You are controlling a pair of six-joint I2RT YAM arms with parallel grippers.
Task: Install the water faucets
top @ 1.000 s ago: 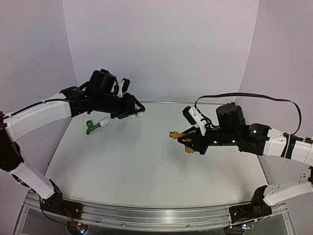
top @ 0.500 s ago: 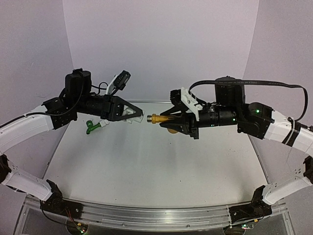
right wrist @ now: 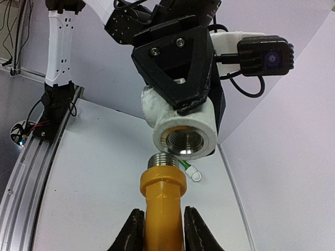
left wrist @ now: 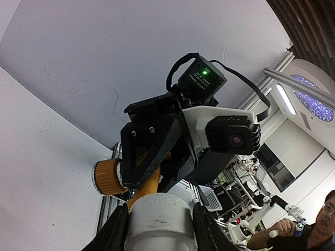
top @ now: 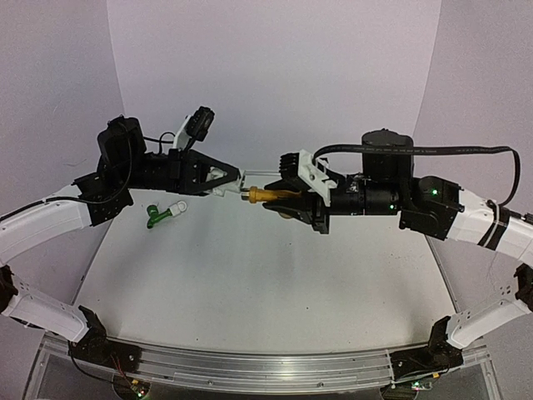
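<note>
Yellow-gold faucet point(right wrist: 162, 201) sits in my right tool point(top: 279, 197), whose jaws are narrow and closed on its body, up in the air above the bench point(top: 250, 283). Its long axis runs almost level, and the threaded end points away from this tool toward the left arm.

My left tool point(top: 226, 179) is closed on a white pipe fitting point(right wrist: 183, 137) and turns the open threaded mouth of it toward the faucet. This mouth is empty; nothing is inside it yet. In the right wrist view the thread stands just in front of the mouth with a small gap, and a little low and to one side of its centre. I judge the coming move needs first a small correction to bring both axes on one line, then a push and a turn.

Green faucet point(top: 158, 215) lies on the bench, far left, nearer to the left arm. A small white part touches its end; I cannot tell if they are joined.
</note>
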